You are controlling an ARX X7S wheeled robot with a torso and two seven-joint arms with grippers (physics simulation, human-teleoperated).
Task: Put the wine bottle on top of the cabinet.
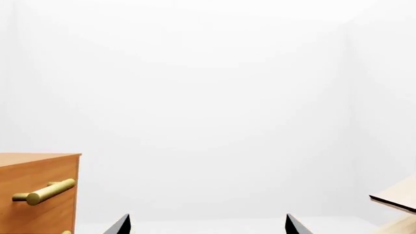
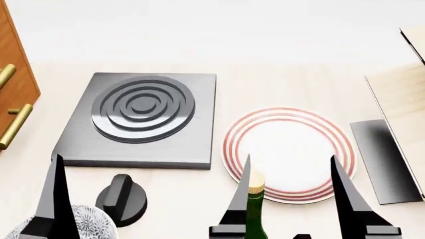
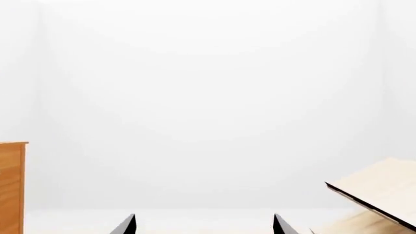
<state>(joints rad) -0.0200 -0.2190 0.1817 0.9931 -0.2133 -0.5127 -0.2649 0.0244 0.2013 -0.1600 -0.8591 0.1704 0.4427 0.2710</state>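
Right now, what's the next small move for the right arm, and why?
Probably shift the right gripper left before grasping the wine bottle. Its fingers stand spread, the cork sits below them, nothing is held, and the cabinet lies far left.

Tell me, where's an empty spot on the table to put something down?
Bare tabletop lies behind the stove plate and striped plate, plus a thin strip between them. It is crowded near the robot: the black knob, patterned dish and wine bottle sit close together.
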